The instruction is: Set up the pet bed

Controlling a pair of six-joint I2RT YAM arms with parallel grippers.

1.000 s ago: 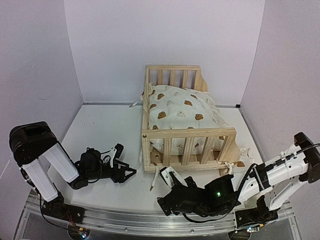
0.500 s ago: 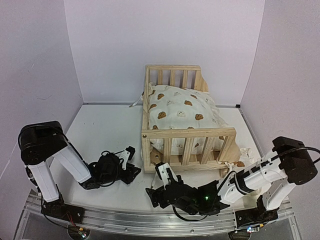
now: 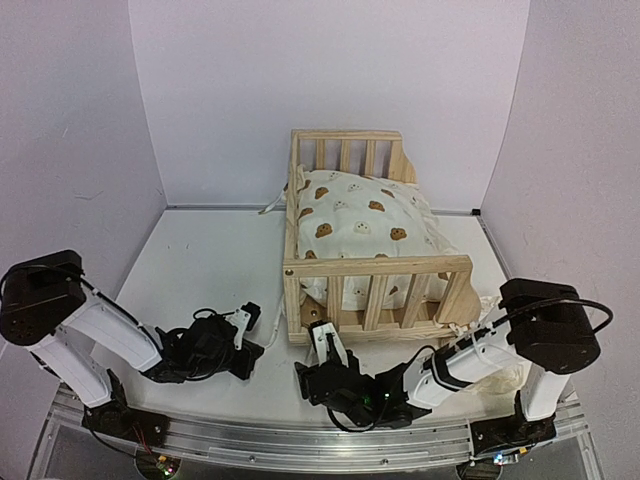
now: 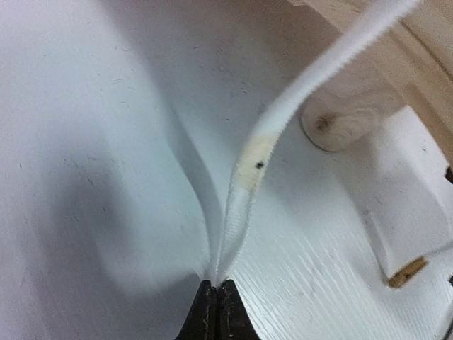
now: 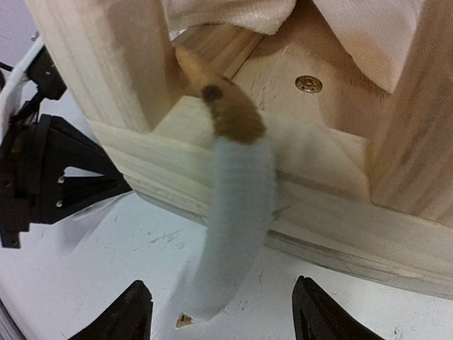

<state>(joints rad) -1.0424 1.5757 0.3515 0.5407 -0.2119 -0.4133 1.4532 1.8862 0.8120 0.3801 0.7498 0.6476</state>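
My arms have folded lower and closed in on the bed's near-left corner, the left one now gripping. The pet bed (image 3: 380, 265) stands right of centre on the surface (image 3: 200, 270), reaching toward its far edge, cushion (image 3: 355, 215) inside. My left fingers (image 4: 207, 312) are clamped on a white tie (image 4: 248, 163). My right fingers (image 5: 131, 312) stand apart around the other tie (image 5: 237, 198). I should centre it before closing.

The pet bed (image 3: 378, 264) stood upright on its short round feet (image 4: 338, 119), toward the back and right of the white table (image 3: 210, 265). It was light pine and crib-like, with slatted rails at its near and far ends. Its flat plank base (image 5: 333, 152) sat just clear of the tabletop.
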